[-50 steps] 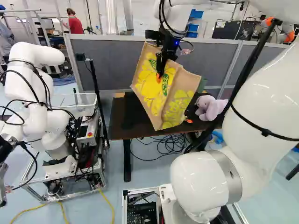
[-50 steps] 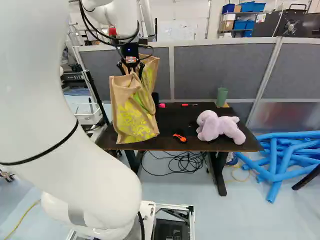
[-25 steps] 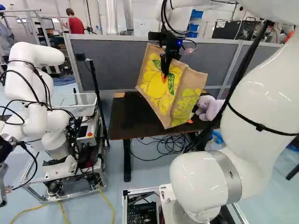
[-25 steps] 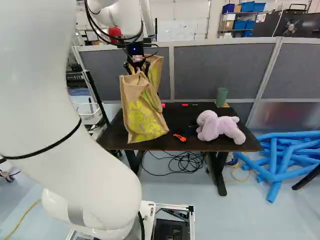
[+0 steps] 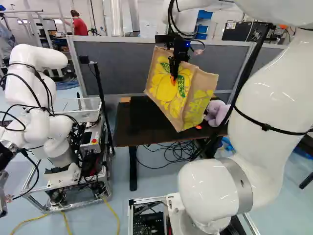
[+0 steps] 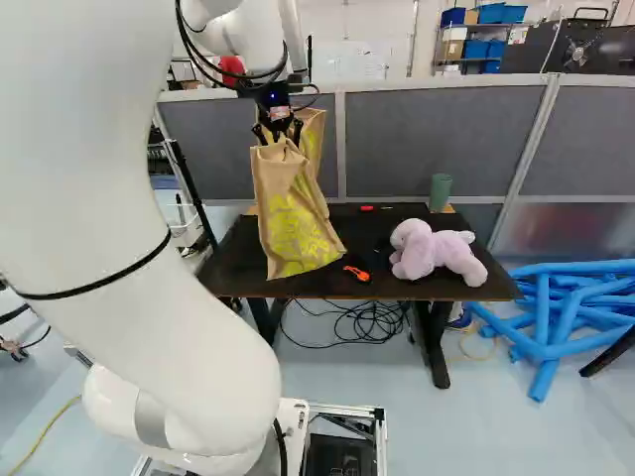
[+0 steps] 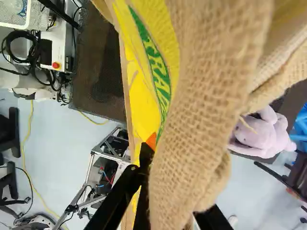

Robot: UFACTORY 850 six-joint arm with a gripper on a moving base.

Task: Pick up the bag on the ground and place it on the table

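The tan burlap tote bag (image 5: 168, 95) bears bright yellow printed shapes with green accents. Tilted above the dark table (image 6: 355, 226), it hangs clenched in the gripper (image 6: 279, 137).

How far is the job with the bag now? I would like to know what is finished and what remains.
Already done: the bag is off the floor, pinched between the jaws. In hand: it is held tilted, seemingly at least partly over the table; whether it touches the top, I cannot tell. Left, I judge: lower it fully and open the jaws.
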